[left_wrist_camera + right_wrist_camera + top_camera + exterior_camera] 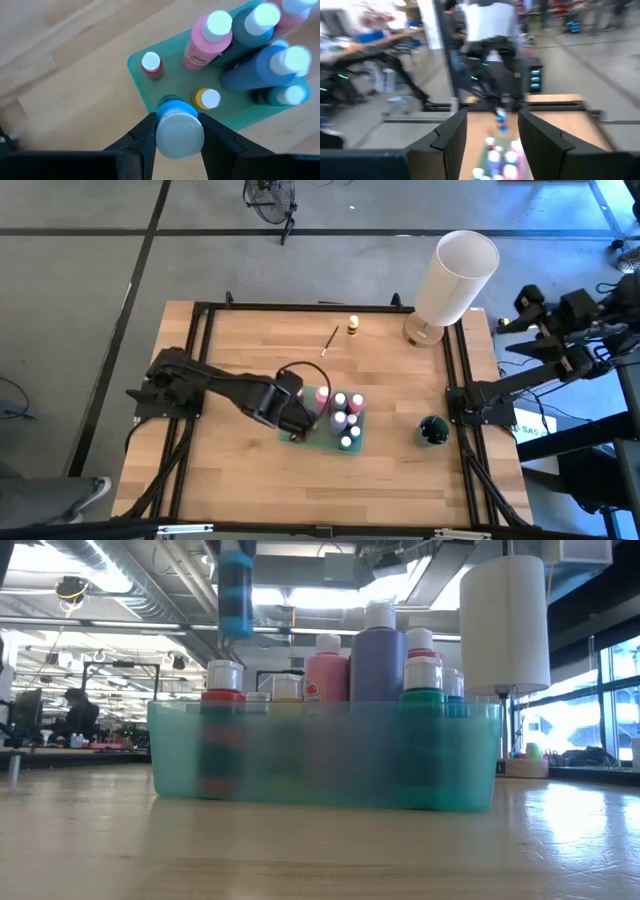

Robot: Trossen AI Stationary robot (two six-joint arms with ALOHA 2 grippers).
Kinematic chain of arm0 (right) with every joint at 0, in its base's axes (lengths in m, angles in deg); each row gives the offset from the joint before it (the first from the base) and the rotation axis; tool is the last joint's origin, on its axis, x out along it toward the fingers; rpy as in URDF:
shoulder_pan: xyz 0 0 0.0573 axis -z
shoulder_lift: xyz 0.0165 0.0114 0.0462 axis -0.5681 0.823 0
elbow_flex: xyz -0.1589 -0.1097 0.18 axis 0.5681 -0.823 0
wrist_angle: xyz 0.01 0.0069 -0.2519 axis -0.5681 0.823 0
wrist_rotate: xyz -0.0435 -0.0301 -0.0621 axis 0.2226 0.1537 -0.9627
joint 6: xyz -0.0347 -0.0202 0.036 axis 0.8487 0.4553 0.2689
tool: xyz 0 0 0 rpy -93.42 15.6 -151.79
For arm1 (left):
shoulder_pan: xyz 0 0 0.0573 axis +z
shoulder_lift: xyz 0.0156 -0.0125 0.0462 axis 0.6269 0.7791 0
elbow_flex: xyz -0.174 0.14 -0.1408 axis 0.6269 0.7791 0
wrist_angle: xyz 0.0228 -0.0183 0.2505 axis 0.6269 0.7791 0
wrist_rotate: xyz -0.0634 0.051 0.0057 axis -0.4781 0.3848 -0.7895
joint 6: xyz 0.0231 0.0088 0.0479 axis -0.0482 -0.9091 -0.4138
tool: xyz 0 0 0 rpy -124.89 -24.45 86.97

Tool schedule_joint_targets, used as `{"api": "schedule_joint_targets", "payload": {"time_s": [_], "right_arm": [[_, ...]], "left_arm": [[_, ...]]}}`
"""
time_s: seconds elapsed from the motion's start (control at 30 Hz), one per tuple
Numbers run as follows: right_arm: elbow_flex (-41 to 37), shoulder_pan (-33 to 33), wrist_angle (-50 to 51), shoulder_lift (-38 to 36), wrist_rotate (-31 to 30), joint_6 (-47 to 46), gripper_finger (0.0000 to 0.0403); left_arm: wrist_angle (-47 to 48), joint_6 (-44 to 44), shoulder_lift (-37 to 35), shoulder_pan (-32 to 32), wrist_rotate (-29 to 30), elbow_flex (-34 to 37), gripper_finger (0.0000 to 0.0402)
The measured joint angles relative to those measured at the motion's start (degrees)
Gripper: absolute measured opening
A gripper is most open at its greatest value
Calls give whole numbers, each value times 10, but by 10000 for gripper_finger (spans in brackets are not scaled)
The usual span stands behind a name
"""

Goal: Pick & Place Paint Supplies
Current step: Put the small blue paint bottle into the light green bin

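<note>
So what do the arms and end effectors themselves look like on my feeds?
Both arms are dark, nearly black, built of jointed segments. The left arm mounts on a black frame along the table edge; a thin black cable loops above its wrist. Its end effector has two matte black, angular fingers. The right arm is blocky, with cabling trailing off. Its end effector has identical black fingers.

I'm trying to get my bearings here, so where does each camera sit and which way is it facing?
High: above the table, looking straight down; both arms show.
Low: at tabletop height, level at the teal bin; no arm is plainly seen.
Left wrist: over the bin, looking down; left hand grips a blue bottle.
Right wrist: off the table's edge, facing across it; right hand holds nothing.
Shared: all four see the bin.
</note>
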Motion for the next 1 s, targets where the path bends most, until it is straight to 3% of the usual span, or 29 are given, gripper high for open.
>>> {"api": "schedule_joint_targets", "payload": {"time_s": [0.07,0.27,0.43,0.77,1.0], "right_arm": [[-14,0,-27,5,39,-17,178],[-51,0,-163,26,237,-53,178],[-73,0,-227,40,322,-96,178],[-107,0,-244,41,339,-119,178],[-107,0,-246,41,339,-118,178]], "left_arm": [[0,-24,11,3,0,0,116],[-13,-100,52,21,5,0,116],[-36,-104,67,29,-7,5,116],[-77,-53,65,26,-53,61,116],[-103,-50,65,39,-51,92,116]]}}
